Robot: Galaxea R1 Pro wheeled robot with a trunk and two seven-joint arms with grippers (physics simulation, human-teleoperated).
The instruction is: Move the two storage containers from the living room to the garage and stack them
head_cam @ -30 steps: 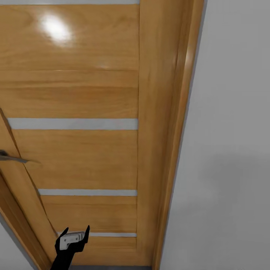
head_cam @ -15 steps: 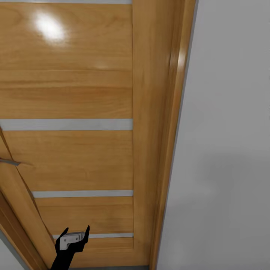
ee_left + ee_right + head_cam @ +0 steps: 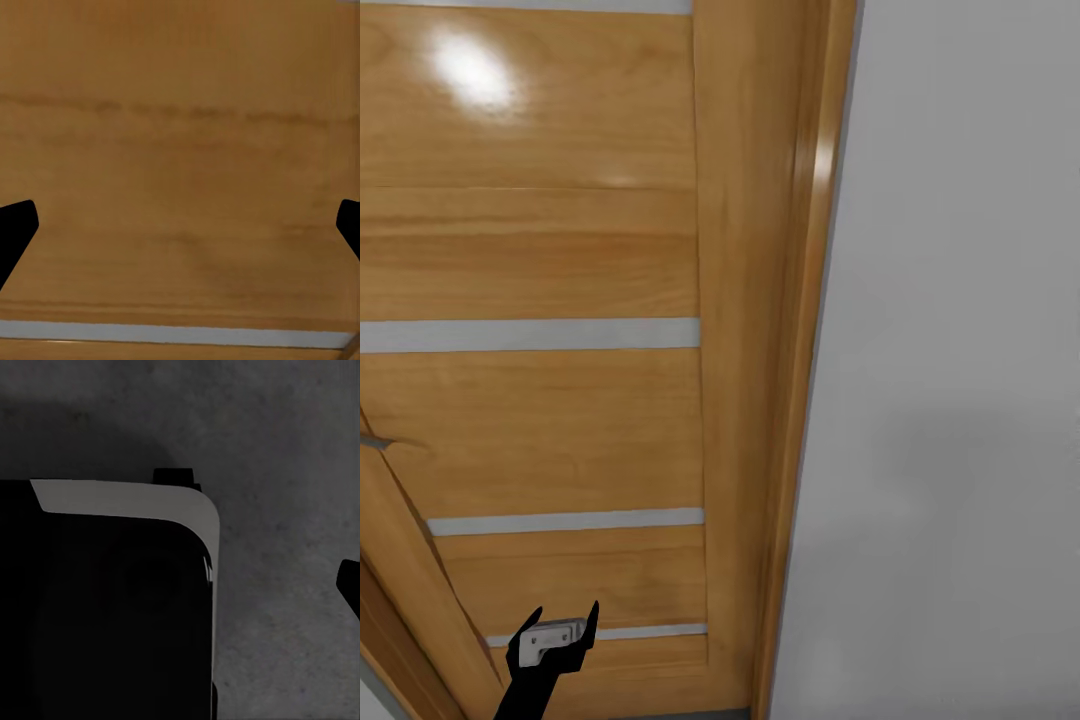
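Head view gave us a glossy wooden door with pale grey strips across it, its frame meeting a plain grey wall. We saw the left gripper low against the door, jaws apart and empty — its wrist camera showed wood grain straight ahead between the fingertips. Beside the right gripper's one visible fingertip we saw dark concrete floor and the robot's black base; we could not tell that gripper's state. We could not place the containers.
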